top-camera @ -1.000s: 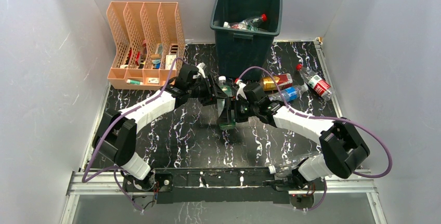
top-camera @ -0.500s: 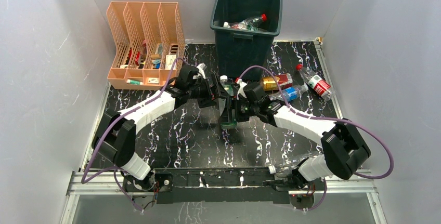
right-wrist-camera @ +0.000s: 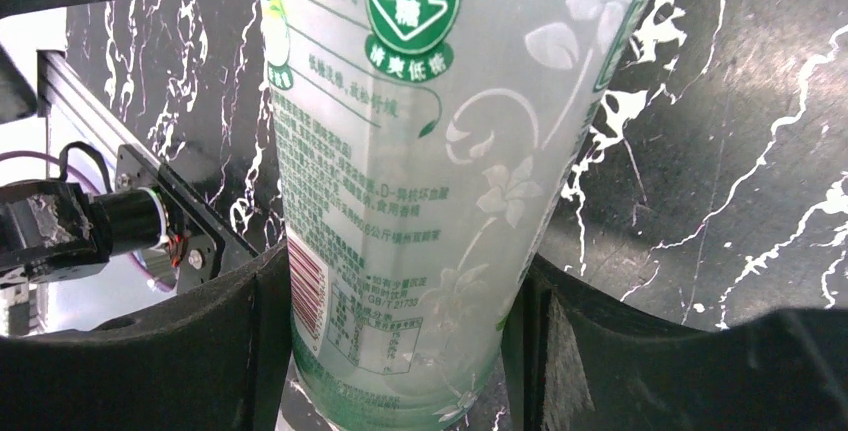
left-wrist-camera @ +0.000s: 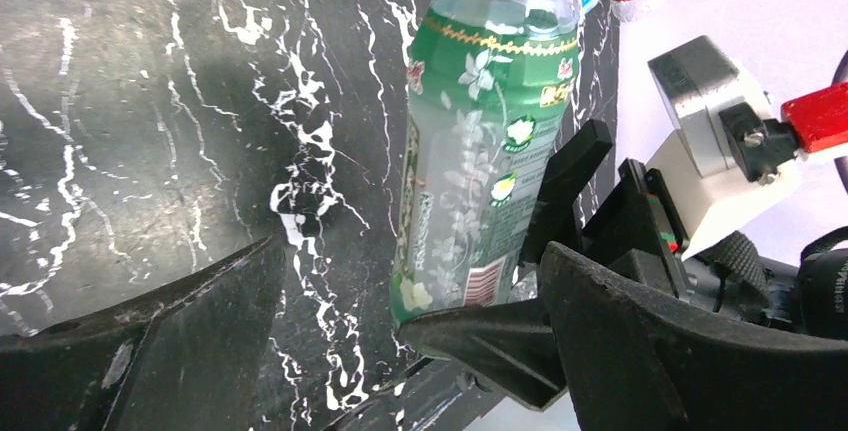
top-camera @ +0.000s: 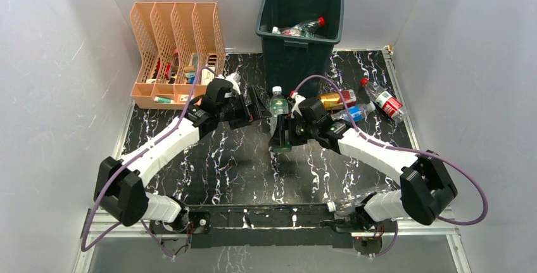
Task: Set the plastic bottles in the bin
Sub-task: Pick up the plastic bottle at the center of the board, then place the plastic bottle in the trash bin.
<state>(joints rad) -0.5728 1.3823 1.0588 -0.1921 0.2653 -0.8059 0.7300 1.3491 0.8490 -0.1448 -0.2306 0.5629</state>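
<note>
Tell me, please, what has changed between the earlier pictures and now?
The left gripper seems to have let go of the green-labelled bottle and has drawn back to the left, its jaws open. The right gripper now holds that bottle alone, tilted, shut on its lower part. The bin, the loose bottles at the right and the peach organizer stayed as they were.

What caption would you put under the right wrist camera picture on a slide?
Right gripper clamping a green-labelled bottle between its two black fingers, with the black marbled table behind.
</note>
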